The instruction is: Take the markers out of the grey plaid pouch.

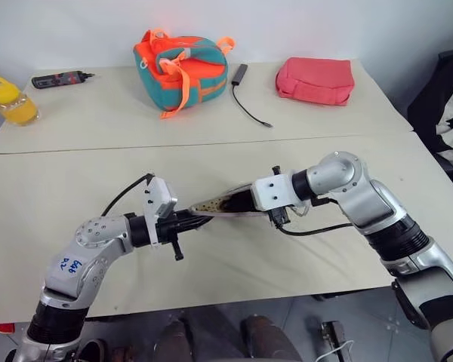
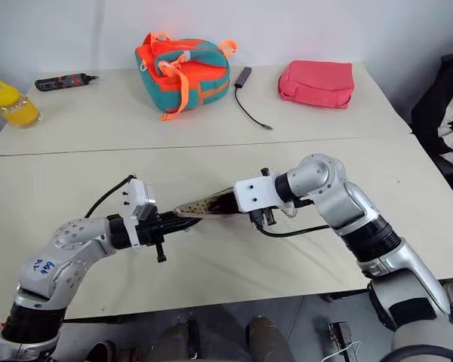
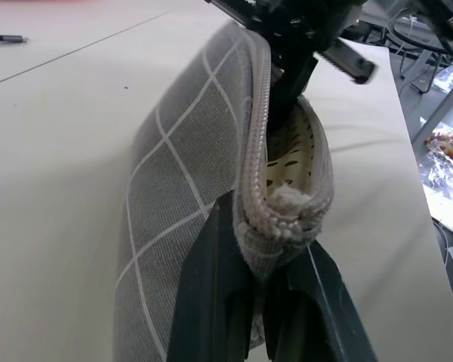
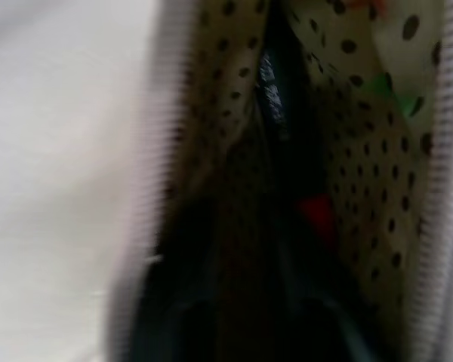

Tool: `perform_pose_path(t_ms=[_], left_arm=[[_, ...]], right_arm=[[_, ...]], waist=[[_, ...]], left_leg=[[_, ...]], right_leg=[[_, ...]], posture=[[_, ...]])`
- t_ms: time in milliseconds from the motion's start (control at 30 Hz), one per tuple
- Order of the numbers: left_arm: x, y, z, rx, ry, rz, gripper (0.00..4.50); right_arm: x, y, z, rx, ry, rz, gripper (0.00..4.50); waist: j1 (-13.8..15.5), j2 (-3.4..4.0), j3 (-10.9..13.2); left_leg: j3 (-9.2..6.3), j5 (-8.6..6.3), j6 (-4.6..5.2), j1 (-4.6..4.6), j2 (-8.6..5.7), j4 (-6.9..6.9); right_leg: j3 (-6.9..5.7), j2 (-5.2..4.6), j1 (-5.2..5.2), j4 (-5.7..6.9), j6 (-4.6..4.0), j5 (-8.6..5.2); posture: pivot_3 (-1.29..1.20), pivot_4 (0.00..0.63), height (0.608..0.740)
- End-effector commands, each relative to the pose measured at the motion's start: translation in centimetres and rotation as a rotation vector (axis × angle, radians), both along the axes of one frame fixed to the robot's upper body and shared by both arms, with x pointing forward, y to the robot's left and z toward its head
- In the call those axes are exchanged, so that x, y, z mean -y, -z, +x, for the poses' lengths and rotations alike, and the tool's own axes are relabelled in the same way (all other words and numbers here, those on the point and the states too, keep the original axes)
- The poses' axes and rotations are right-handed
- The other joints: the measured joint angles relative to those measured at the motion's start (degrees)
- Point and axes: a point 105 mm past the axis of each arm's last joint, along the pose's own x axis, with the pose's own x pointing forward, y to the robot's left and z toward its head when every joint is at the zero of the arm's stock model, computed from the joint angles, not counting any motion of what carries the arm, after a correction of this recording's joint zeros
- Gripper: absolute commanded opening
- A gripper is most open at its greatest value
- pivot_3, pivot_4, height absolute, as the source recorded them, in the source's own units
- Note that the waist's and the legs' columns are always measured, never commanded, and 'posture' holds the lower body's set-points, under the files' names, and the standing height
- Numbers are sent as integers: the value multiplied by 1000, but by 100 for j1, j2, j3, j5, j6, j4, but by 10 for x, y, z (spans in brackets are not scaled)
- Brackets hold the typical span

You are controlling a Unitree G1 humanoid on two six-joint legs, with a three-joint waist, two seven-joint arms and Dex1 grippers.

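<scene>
A: Held up over the near table (image 1: 234, 256): the grey plaid pouch (image 3: 189, 158), stretched between two arms, long axis roughly level, zip edge open along the top.

B: At the left end?

A: Left gripper (image 3: 260, 298), fingers clamped tight on the pouch's corner, right at the end of the zipper (image 3: 255, 136). Black fingers (image 3: 204, 294) pressed against the grey fabric on either side of the seam.

B: And the right?

A: Right gripper (image 2: 225, 204) pushed into the mouth of the pouch from the other end, pointing down and across toward the left arm. Fingers buried in the opening; spread slightly and opening, any grip on something inside not readable.

B: Inside the pouch?

A: Beige lining (image 4: 362, 173) with dark dots. Deep in the fold, a scrap of green (image 4: 389, 89) and a scrap of red (image 4: 315, 211), too blurred to name as the markers.

B: Elsewhere on the tables?

A: On the far table (image 1: 98, 113): teal-and-orange bag (image 1: 183, 68) near the middle, pink padded pouch (image 1: 315, 79) to its right, black cable (image 1: 248, 94) lying between them. Far left, a yellow bottle (image 1: 9, 99), and beside it a black-and-red pen-like tool (image 1: 59, 78). All well apart from the grey plaid pouch.
</scene>
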Motion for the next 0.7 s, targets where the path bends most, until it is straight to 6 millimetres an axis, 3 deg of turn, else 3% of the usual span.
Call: perform_pose_path(t_ms=[33,200,333,433,567,700], left_arm=[[2,-17,-5,64,17,-44,0],[3,-21,-2,62,11,-72,0],[5,-27,0,53,12,-112,0],[4,-32,2,21,2,-173,0],[2,-38,5,-44,-15,-261,0],[6,-43,-2,-107,16,-336,0]], right_arm=[[-2,-8,3,29,12,21,2458],[-9,-16,3,57,3,71,3966],[-13,-22,0,35,-5,110,3966],[-11,-30,3,69,-4,118,3350],[-10,-48,-3,93,-49,120,2089],[-11,-57,-16,55,-104,100,2089]], waist=[[0,0,0],[-13,0,0],[-2,-1,0],[0,-1,1],[-1,-1,1],[-2,-2,1]], left_leg=[[0,0,0,0,0,1],[0,0,0,0,2,0],[0,-1,0,0,1,0],[0,-1,1,0,0,1],[-4,-1,1,0,0,1],[-33,-4,2,-1,0,-1]], right_leg=[[-1,0,1,0,0,0],[-2,3,-2,3,0,0],[-3,1,-1,2,0,0],[-3,1,0,2,0,0],[-6,2,-1,3,0,0],[-6,0,-1,3,2,1]], posture=[[0,150,740],[0,150,740],[0,150,740],[0,150,740],[0,150,740],[0,150,740]])
